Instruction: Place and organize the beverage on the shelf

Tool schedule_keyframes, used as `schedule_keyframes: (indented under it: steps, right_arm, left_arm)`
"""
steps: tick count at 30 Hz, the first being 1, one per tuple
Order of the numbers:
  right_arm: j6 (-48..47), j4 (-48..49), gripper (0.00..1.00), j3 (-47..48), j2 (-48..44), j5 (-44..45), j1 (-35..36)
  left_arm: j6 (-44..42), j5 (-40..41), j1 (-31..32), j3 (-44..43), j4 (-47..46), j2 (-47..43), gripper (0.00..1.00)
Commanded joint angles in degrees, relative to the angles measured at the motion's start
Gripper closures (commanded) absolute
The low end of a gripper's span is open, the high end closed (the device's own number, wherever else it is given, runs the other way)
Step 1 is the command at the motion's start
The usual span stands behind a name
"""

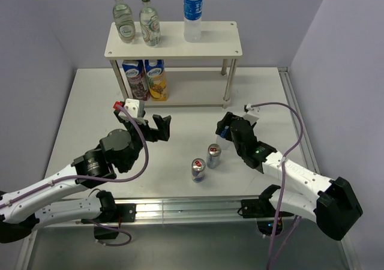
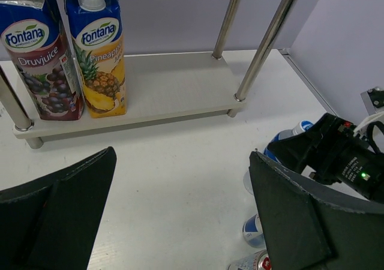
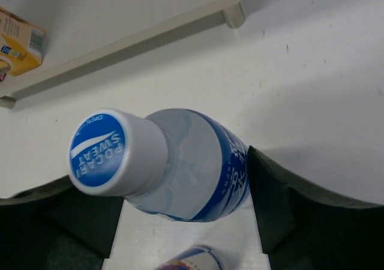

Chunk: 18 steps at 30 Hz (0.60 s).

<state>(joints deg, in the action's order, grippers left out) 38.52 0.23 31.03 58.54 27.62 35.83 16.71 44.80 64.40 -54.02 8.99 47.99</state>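
The right gripper (image 3: 187, 205) flanks a clear blue-labelled, white-capped plastic bottle (image 3: 201, 174) on the table; whether it grips cannot be told. The left gripper (image 1: 158, 126) is spread wide, holding nothing. The cream-white two-tier shelf (image 1: 211, 41) stands at the far edge.

- We see the overhead view brightly and evenly lit from above; the white table (image 1: 264, 96) is almost washed out, though colours stay clear.
- Under the shelf (image 1: 210, 42) a soft shadow falls on its lower board and the far table; the cans (image 1: 198, 170) cast short, faint ones.
- A glare streak runs along the metal rail (image 1: 180, 205) at the near edge.
- In the left wrist view the cartons (image 2: 99, 48) read sharply; the left gripper's fingers (image 2: 60, 210) are near-black and soft-edged; the posts (image 2: 266, 42) lean, bent by the lens.
- In the right wrist view the bottle (image 3: 180, 168) cap lettering is crisp, the near can (image 3: 192, 261) is blurred, and broad grey shadows lie right of the bottle.
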Motion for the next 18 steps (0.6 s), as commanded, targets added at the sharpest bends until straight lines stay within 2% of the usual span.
schedule_keyframes:
  steps: [1,3,4,6,7,11,13,17,18]
  right_arm:
    - [-0.2,3.2,0.35,-1.5,3.1,4.8,0.4]
    - [-0.6,3.7,0.53,-1.2,4.1,5.0,0.7]
    - [-0.6,3.5,0.69,-0.8,4.4,5.3,0.8]
    - [-0.6,1.4,0.85,2.0,4.2,6.5,1.2]
    - [-0.5,-2.2,0.89,3.6,3.7,8.8,1.7]
    - [-3.0,-13.6,0.97,16.9,1.1,12.9,5.2]
    - [-5.2,-19.4,0.97,28.3,1.5,13.4,6.1]
    - [-13.1,-26.8,1.00,50.3,8.6,12.9,6.2]
    - [-14.4,-28.0,1.00,59.1,10.4,13.0,6.1]
  left_arm:
    - [0.0,2.7,1.8,-0.4,0.2,-1.0,0.01]
    - [0.1,3.3,2.3,-0.7,0.6,-1.1,0.01]
    - [0.3,3.5,2.7,-1.0,1.1,-1.3,0.01]
    - [0.8,4.1,2.8,-2.1,1.9,-1.4,0.01]
    - [1.3,4.2,2.8,-2.8,2.7,-1.1,0.01]
    - [4.5,6.8,2.9,-8.7,12.4,1.0,0.01]
    - [5.9,8.5,2.8,-9.8,14.7,1.1,0.01]
    - [8.6,9.3,2.9,-12.5,21.0,0.4,0.01]
    - [8.9,9.4,2.9,-12.8,22.9,0.1,0.01]
